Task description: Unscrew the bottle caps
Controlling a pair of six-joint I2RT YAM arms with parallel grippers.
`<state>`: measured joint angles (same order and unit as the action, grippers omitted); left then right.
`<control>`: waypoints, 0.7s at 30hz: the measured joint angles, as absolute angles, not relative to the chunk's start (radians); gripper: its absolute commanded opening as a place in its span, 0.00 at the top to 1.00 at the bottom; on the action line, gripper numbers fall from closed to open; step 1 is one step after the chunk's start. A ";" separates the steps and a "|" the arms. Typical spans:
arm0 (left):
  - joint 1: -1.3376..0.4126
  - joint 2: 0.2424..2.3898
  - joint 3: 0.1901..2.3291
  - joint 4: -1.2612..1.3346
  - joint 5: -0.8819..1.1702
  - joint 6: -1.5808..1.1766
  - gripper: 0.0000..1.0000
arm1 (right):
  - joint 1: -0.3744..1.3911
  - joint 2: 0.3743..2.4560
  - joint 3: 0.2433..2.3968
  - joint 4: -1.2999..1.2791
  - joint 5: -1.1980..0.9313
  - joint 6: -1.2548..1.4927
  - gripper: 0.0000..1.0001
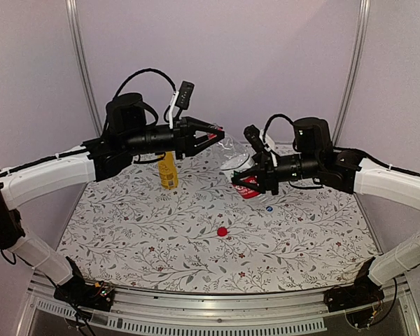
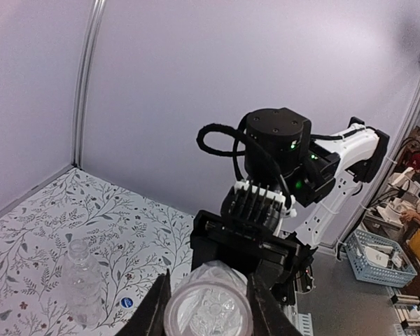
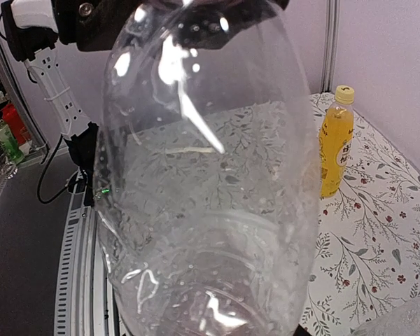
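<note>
Clear bottle (image 3: 203,182) is off the worktop (image 1: 126,231), held in the air above its far-right part and spanning the gap between the two arms.

Left gripper (image 1: 220,134) is clamped on one end of it. The left wrist view shows both fingers (image 2: 264,308) pressed against what looks like the neck end, though glare makes that uncertain.

Right gripper (image 1: 239,178) is at the other end. Its jaws are visible in the top view, but I cannot tell whether they grip or stand loose.

Judged step: passing this bottle from one arm to the other. It appears uncapped already.
- Keep both wrists on the bottle's long axis.
- Squeeze lightly, since the thin wall should dent easily.
- Let one side go only once the other is firm.
- Set it down away from the loose caps.

Count:
- Bottles, three:
  - the clear one aloft
  - yellow bottle (image 1: 168,171), upright near the far edge, left of middle
  - another clear bottle (image 1: 250,187), upright behind the right gripper
- Caps, three:
  - yellow cap (image 3: 344,91), still on its bottle
  - red cap (image 1: 222,231), loose near the middle of the worktop
  - blue-white cap (image 1: 269,208), loose right of middle, near the upright clear bottle

One cap left to unscrew, by my reading.
</note>
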<state>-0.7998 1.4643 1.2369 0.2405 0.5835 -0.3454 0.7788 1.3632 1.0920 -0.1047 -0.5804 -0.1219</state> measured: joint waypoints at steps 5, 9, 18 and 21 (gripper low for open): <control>-0.796 1.465 1.245 0.231 0.597 -0.342 1.00 | 0.779 1.363 1.092 -0.102 -0.578 -0.133 0.37; -0.793 1.464 1.249 0.222 0.596 -0.332 1.00 | 0.779 1.363 1.092 -0.097 -0.577 -0.126 0.10; -0.796 1.454 1.290 0.102 0.494 -0.212 1.00 | 0.780 1.352 1.060 -0.074 -0.528 -0.111 0.01; -0.796 1.456 1.316 0.028 0.417 -0.152 1.00 | 0.779 1.328 1.058 -0.076 -0.459 -0.104 0.01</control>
<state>-0.7959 1.4559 1.3163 0.0280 0.4168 -0.1516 0.7788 1.3285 1.0580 -0.0761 -0.4591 -0.1036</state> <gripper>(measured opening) 0.311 0.989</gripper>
